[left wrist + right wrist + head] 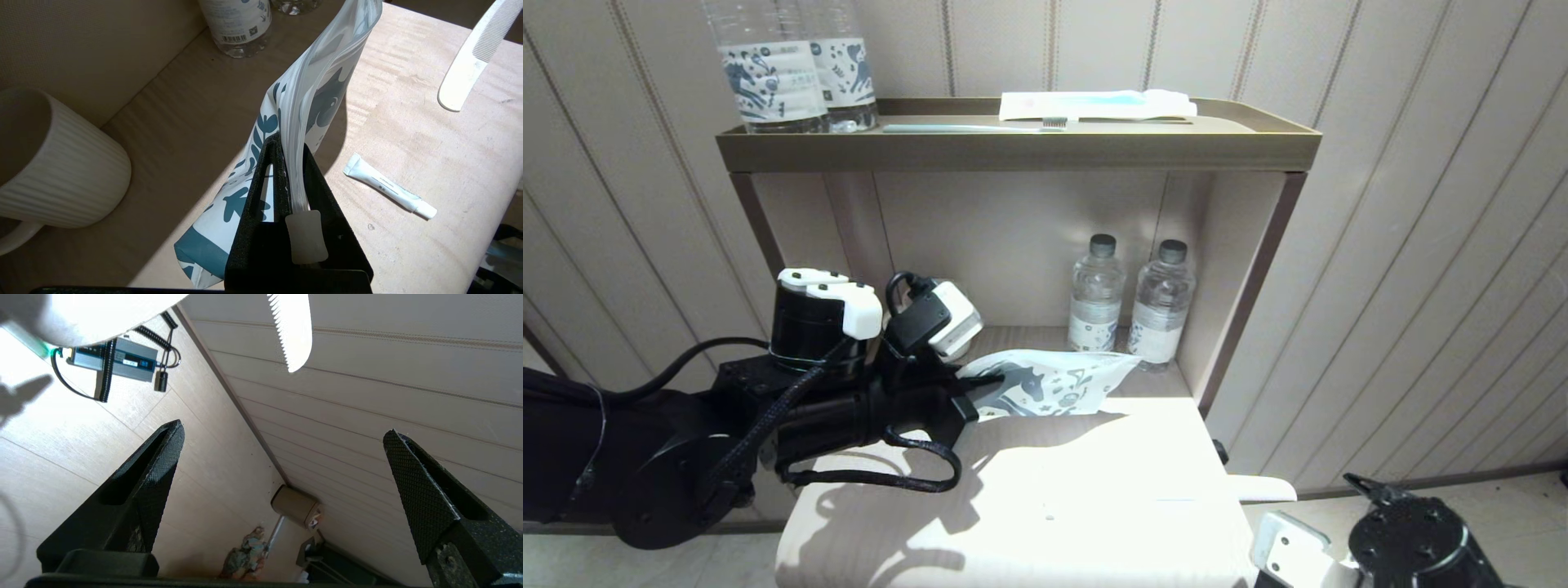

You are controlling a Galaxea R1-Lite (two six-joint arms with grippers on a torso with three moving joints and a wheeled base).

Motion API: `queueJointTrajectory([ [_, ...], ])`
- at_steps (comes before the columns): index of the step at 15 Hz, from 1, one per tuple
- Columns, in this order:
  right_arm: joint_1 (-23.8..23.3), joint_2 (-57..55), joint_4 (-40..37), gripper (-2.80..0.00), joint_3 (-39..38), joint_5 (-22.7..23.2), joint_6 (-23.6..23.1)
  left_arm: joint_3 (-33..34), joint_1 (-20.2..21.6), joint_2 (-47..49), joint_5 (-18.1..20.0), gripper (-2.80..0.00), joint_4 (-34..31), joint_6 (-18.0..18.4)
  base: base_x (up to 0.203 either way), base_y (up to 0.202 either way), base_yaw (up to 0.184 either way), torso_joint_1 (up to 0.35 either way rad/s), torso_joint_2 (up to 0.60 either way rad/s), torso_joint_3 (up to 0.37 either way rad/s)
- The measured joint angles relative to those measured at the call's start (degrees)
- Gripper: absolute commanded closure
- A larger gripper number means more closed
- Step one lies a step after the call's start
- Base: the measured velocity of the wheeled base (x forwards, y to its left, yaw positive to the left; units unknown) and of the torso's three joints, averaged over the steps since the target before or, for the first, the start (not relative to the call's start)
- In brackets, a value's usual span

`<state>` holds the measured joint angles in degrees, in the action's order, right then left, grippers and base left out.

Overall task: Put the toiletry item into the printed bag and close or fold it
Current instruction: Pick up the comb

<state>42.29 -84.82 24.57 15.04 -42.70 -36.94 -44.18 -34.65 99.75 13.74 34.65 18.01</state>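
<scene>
Left hand (pixel 292 179) of mine is clamped shut on the zip strip of the printed bag (pixel 310 94), with the slider tab sitting right at the fingers. Beyond the hand the bag stands up off the bench (pixel 429 155), its mouth gaping a little and its printed body sagging down to the surface beneath the hand. It is thin, soft plastic, so I judge it will flop and twist if I pull on anything but the stiffer zip edge.

Off to the far side of the bag from this hand lies the toiletry item (pixel 470 57), a flat white comb, near the bench's outer edge with its rounded tip poking past the edge. Between comb and bag, closer to the hand, lies a small white tube (pixel 388 185). On the hand's other side a ribbed white mug (pixel 57 163) stands upright, and water bottles (pixel 1127 298) stand beyond the bag at the back of the shelf.

Right hand (pixel 282 457) hangs low beside the bench, fingers spread wide and holding nothing; the comb's tip (pixel 292 330) shows above and ahead of it. The comb looks light, stiff and slippery. I would pinch it across its flat faces at the overhanging end, since its low profile leaves little to grip elsewhere.
</scene>
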Motion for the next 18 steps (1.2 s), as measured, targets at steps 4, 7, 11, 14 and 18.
queueJointTrajectory([
  [4,-2.4,-6.87,8.54,-2.8,-0.05,1.03,-0.93,0.16,0.02,0.47,0.29,0.0,1.68,0.01,0.0,0.0,0.0,0.0,0.0,0.0],
  [7,-3.72,-10.28,11.61,-2.8,0.12,1.26,-1.71,0.04,0.02,0.99,0.32,0.0,2.06,0.01,0.0,0.0,0.0,0.0,0.0,0.0],
  [11,-5.37,-11.77,11.62,-2.8,2.03,1.28,-2.74,-0.11,-0.02,1.43,0.34,0.0,1.9,0.09,0.0,0.0,0.0,0.0,0.0,0.0],
  [14,-6.86,-12.54,11.43,-2.8,4.59,1.8,-3.33,-0.13,-0.02,1.69,0.29,0.0,2.01,0.14,0.0,0.0,0.0,0.0,0.0,0.0],
  [18,-7.45,-14.09,11.61,-2.8,6.32,2.38,-3.35,-0.33,-0.02,2.29,0.26,0.0,2.15,0.18,0.0,0.0,0.0,0.0,0.0,0.0],
])
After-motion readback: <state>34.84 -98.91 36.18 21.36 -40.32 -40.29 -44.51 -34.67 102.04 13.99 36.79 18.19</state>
